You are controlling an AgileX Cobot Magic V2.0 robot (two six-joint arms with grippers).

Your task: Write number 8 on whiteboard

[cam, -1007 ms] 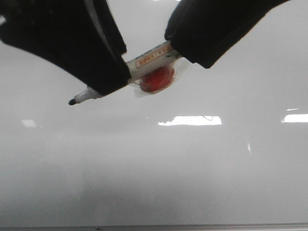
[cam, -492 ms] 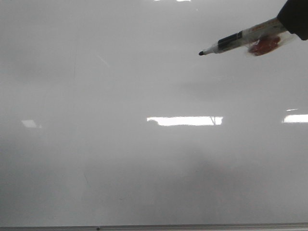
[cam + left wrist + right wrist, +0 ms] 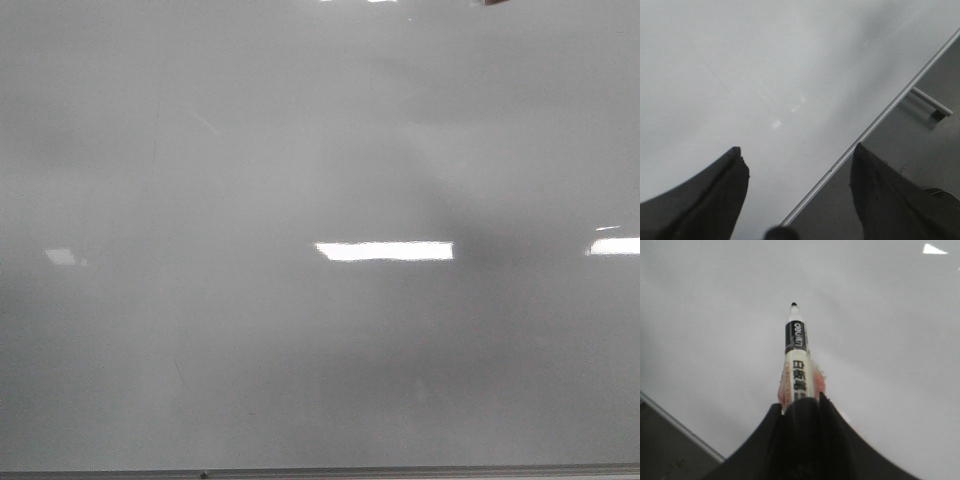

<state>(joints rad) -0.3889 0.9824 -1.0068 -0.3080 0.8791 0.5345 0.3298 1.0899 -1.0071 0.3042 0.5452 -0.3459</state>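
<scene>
Right wrist view: my right pincer (image 3: 801,402) is pinching a light, stiff, slick-barrelled marker (image 3: 798,365) by its rear, tip poised over the glossy, unmarked whiteboard (image 3: 880,330), while my left pincer (image 3: 797,200) is hanging spread, empty.

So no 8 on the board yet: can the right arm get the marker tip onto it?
Probably yes: the right gripper holds the marker, tip uncapped, over bare whiteboard, nothing between.

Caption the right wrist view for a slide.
Right end effector shut on an uncapped marker, tip above the unmarked whiteboard.
</scene>
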